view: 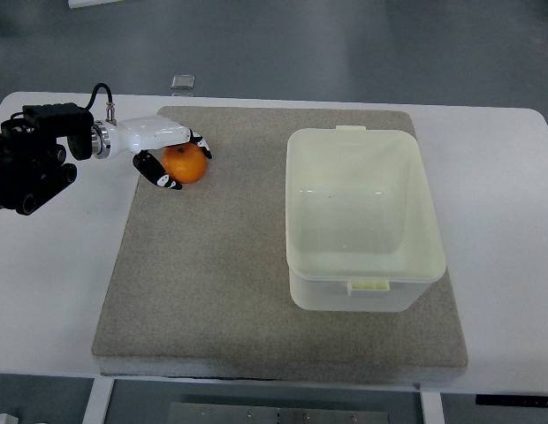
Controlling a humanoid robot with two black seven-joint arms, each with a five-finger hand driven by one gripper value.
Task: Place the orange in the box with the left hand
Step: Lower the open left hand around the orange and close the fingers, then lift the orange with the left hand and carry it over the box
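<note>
The round orange fruit [186, 164] is clasped by the white left hand [172, 159] near the grey mat's [212, 291] far-left corner; lifting toward the empty pale plastic box [362, 212] is judged next.

The orange [186, 164] is round and bright, near the mat's far-left corner. The box [366, 221], pale, open and empty, stands well apart to its right.

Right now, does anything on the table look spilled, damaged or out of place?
Nothing stands out. The pale rectangular plastic box sits upright and empty on the grey felt mat; the left hand closes around the round orange.
</note>
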